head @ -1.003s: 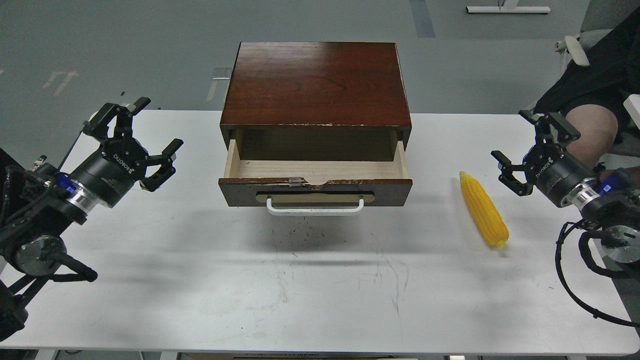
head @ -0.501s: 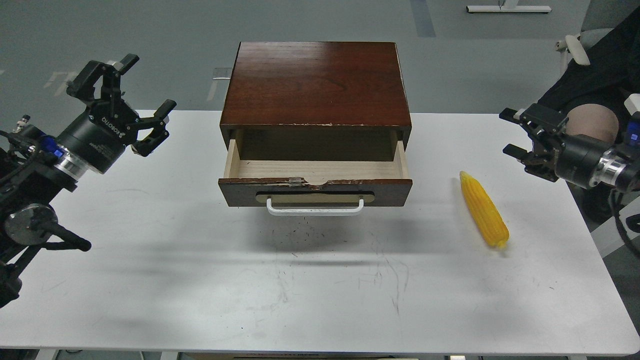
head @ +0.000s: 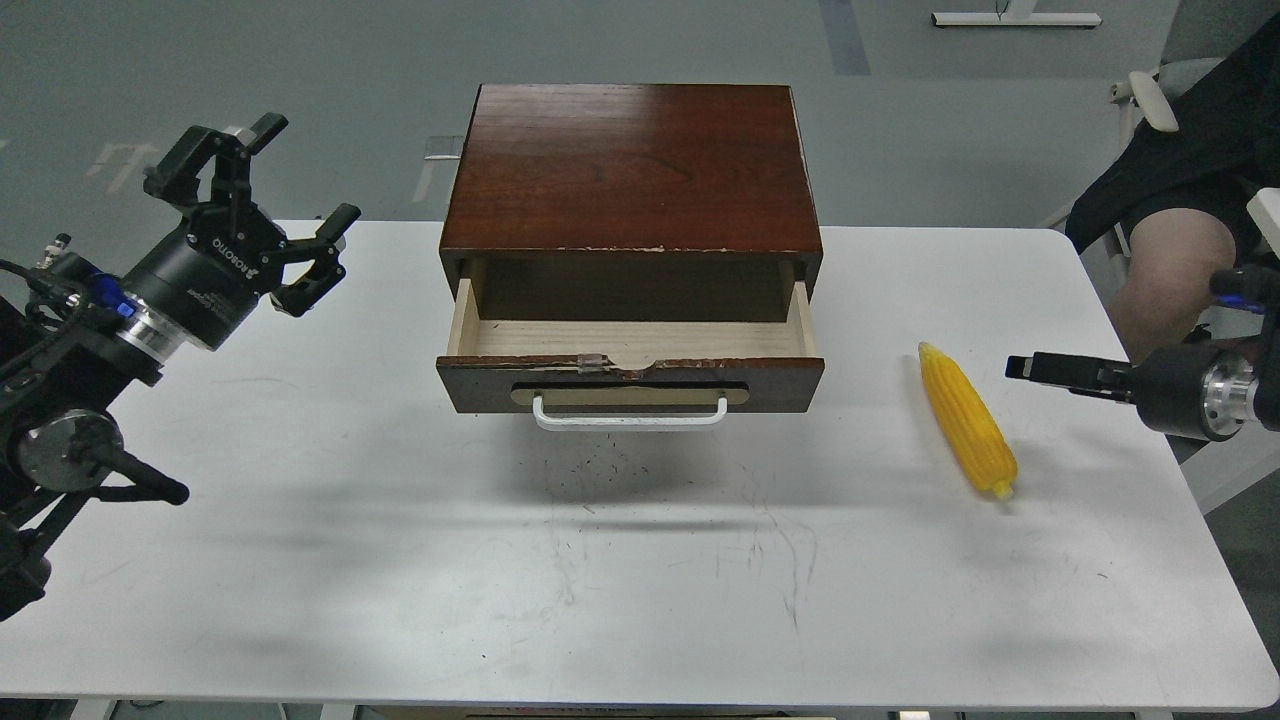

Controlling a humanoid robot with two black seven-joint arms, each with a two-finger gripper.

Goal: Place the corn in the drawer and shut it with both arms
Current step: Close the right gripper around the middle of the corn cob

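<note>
The yellow corn (head: 968,420) lies on the white table (head: 400,560), right of the drawer, with its tapered end pointing away from me. The drawer (head: 630,383) is pulled open, and its pale wood inside (head: 630,338) is empty. Its white bar handle (head: 630,417) faces me. My left gripper (head: 303,172) is open and empty, held in the air left of the cabinet. My right gripper (head: 1030,367) is seen edge-on just right of the corn, apart from it, and its two fingers cannot be told apart.
The dark reddish-brown cabinet (head: 630,165) holding the drawer stands at the table's back middle. A seated person's knee (head: 1170,265) and a chair are past the table's right edge, close behind my right arm.
My right gripper has swung down and turned edge-on, now low beside the corn. My left gripper has risen, then shifted slightly right. The corn and drawer have not moved.
</note>
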